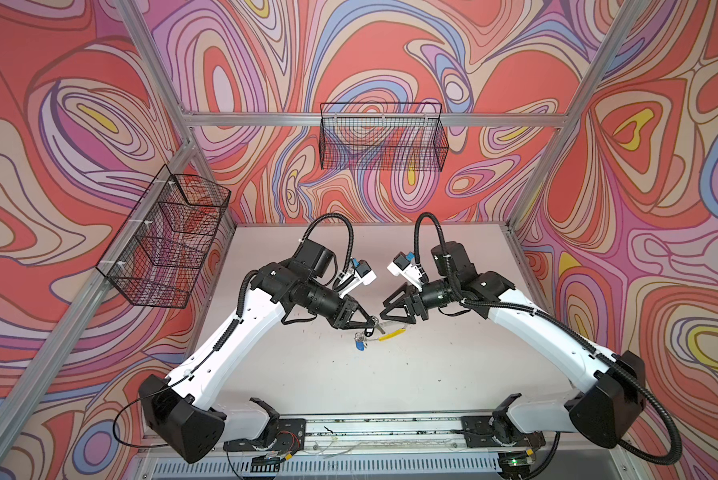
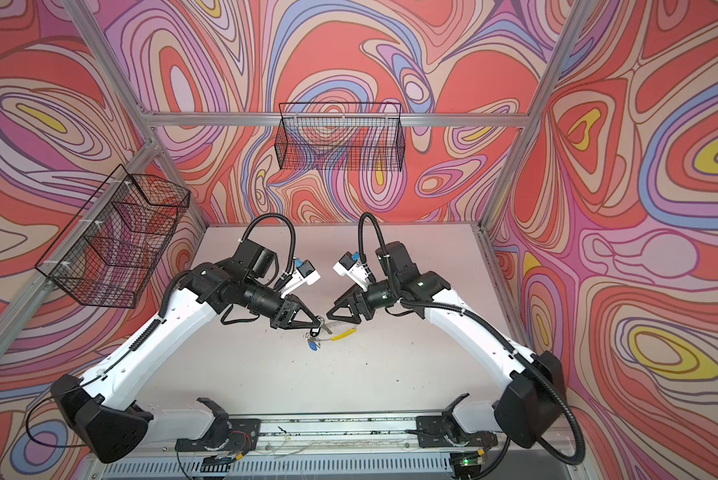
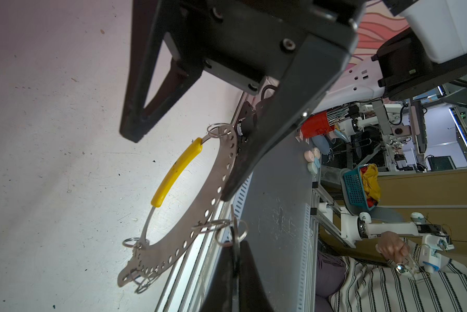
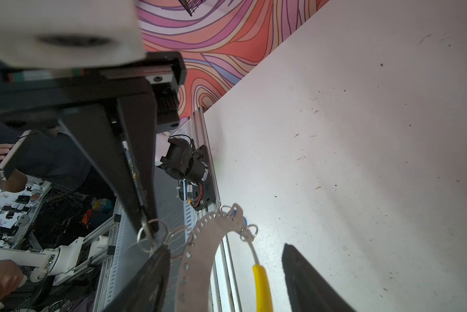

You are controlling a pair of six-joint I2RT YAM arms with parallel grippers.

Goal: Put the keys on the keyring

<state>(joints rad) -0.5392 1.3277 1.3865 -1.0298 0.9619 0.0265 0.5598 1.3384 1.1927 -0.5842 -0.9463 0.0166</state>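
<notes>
The keyring point(image 3: 199, 216), a flat perforated grey ring with a yellow sleeve point(image 3: 177, 171), hangs well above the table between both arms. My left gripper point(image 3: 235, 251) is shut on the thin metal of one of the keys and its split ring point(image 3: 232, 232), which meets a wire loop on the keyring's rim. In a top view this key's black tag point(image 1: 367, 332) dangles under the left gripper point(image 1: 374, 321). The other key's blue tag point(image 1: 360, 347) hangs lower. My right gripper point(image 4: 224, 250) is open, with its fingers point(image 4: 308, 278) on either side of the keyring point(image 4: 199, 251).
The white table point(image 1: 349, 395) has a metal rail point(image 1: 369, 428) along its front edge. One black wire basket point(image 1: 384, 137) hangs on the back wall, and a second basket point(image 1: 166, 241) hangs on the left wall. Both arms meet over the table's middle.
</notes>
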